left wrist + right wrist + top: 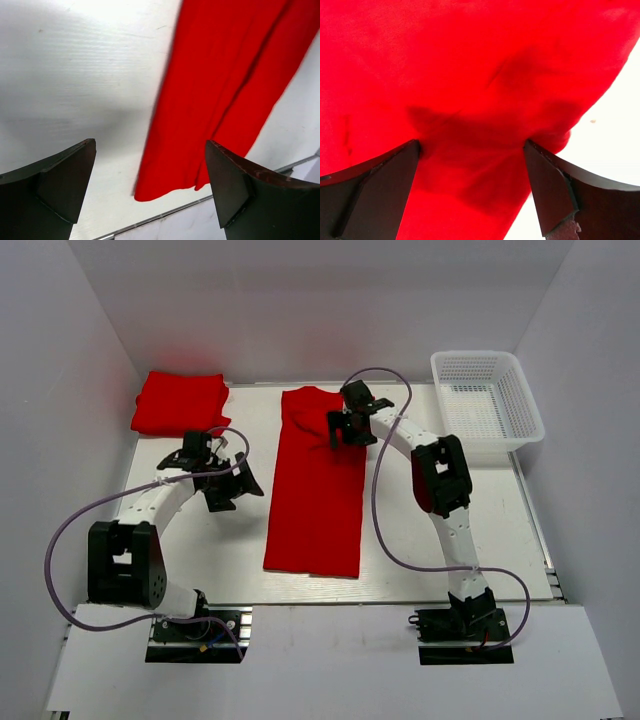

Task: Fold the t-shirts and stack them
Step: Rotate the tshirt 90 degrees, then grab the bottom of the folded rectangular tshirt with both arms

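Note:
A red t-shirt lies folded into a long narrow strip down the middle of the table. A second red t-shirt, folded, lies at the far left corner. My right gripper is open over the strip's far end, its jaws wide with red cloth filling the view between them. My left gripper is open and empty just left of the strip; its view shows the strip's near end and bare table under the jaws.
A white mesh basket stands at the far right corner. White walls enclose the table on three sides. The table's near edge runs just past the strip's hem.

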You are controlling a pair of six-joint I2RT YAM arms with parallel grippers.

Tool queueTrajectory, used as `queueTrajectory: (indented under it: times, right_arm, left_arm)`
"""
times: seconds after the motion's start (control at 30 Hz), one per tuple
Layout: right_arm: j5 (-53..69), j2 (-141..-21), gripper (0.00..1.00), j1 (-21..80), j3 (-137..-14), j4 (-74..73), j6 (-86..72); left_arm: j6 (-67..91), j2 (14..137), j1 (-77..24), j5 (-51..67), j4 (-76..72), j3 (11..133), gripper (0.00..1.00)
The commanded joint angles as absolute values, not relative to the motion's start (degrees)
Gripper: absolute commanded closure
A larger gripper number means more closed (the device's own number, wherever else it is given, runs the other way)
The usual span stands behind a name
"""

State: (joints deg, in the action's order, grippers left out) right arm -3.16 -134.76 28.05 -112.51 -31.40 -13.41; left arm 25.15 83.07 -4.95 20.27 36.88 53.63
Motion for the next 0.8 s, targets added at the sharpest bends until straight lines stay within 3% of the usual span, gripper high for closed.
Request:
queueTrajectory:
  times: [0.0, 0.13, 0.27, 0.43, 0.53, 0.63, 0.77]
  right_arm:
    - [-7.81, -138.77, 0.10, 26.81, -116.18, -32.95, -14.68]
    - [-8.88, -143.16, 0.10, 25.23, -122.34, -33.13, -13.97]
    - [-7.83, -146.07, 0.10, 23.30, -127.79, -32.44, -12.75]
    - [-2.03, -139.95, 0.10, 22.76, -127.19, -29.88, -2.93]
    - [-0.45, -132.65, 0.10, 23.64, -120.70, -26.22, -0.45]
    - [5.78, -122.45, 0.10, 23.29, -103.61, -22.42, -0.27]
    - [0.39, -105.69, 0.10, 24.43, -87.77, -18.82, -3.93]
  left_arm:
    - [23.99, 79.63, -4.57, 25.22, 32.17, 53.26, 0.00]
    - [23.99, 79.10, -4.57, 29.70, 30.77, 50.98, 0.00]
    - [23.99, 79.10, -5.71, 26.99, 31.38, 50.98, 0.00]
    - [22.07, 82.70, -6.32, 32.77, 31.30, 52.73, 0.00]
    - [22.06, 83.31, -6.86, 27.97, 33.30, 54.13, 0.00]
    - [22.06, 83.32, -8.43, 21.36, 37.35, 56.25, 0.00]
    - [22.67, 79.11, -11.24, 18.82, 37.35, 55.55, 0.00]
